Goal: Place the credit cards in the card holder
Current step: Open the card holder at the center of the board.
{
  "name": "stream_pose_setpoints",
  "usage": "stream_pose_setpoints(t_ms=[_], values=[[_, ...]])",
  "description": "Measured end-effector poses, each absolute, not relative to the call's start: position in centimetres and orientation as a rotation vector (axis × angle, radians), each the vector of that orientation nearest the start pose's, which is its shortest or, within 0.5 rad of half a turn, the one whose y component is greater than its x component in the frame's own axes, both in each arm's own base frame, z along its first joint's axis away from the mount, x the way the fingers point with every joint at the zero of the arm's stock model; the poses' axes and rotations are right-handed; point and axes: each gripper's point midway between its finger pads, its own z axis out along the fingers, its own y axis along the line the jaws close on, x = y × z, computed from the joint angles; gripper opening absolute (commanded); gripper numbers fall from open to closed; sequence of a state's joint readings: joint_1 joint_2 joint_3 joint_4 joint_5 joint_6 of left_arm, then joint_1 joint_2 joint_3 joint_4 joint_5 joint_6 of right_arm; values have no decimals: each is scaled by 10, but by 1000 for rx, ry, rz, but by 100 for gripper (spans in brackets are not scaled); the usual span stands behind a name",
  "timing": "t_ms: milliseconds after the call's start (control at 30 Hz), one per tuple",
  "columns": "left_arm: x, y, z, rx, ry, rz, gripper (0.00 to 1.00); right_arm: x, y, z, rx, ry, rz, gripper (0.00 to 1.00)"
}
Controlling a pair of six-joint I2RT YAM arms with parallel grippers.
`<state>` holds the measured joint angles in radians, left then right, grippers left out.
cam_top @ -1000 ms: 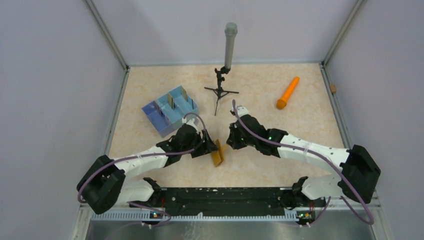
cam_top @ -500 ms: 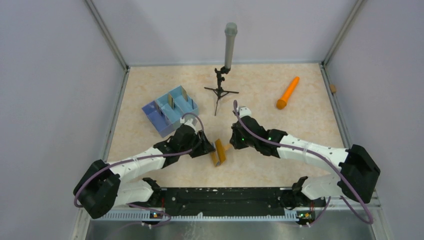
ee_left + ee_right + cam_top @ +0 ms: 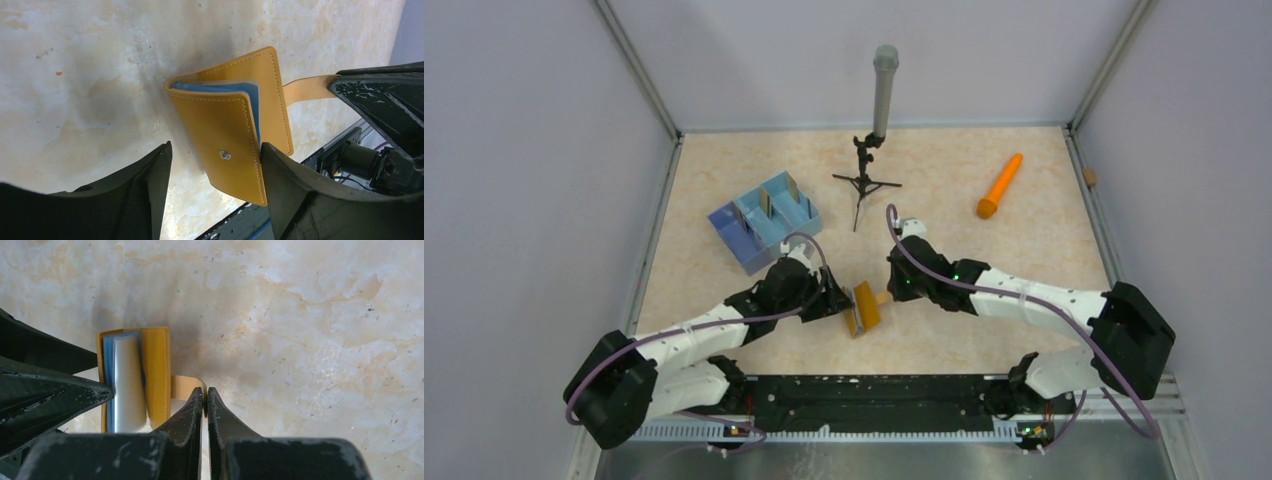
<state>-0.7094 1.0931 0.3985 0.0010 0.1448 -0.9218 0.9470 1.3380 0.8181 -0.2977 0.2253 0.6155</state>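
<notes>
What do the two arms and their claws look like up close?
Both the left arm and the right arm have white tube-like links between chunky black joints, with a purple cable looping along each. Tiny green lights glow near the right arm's wrist. The left claw and right claw each have two black, tapered fingers, scuffed with pale flecks.

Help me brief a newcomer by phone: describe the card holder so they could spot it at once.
On the beige marbled table, look near the front edge, at its middle. The card holder stands there on edge, half folded, its strap pinched by the right gripper. It alone is a mustard-orange square with blue pockets, unlike the larger blue tray or the orange stick.
</notes>
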Motion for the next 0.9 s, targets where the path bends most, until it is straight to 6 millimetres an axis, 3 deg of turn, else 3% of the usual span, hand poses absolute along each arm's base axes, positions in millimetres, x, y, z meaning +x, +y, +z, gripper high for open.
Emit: stream_pose_setpoints(t_ms=[400, 900], values=[[179, -236, 62, -150, 2424, -1019, 73, 212, 261, 66, -261, 2469, 395, 0], [183, -226, 60, -198, 2493, -895, 44, 214, 251, 57, -211, 2488, 372, 0]])
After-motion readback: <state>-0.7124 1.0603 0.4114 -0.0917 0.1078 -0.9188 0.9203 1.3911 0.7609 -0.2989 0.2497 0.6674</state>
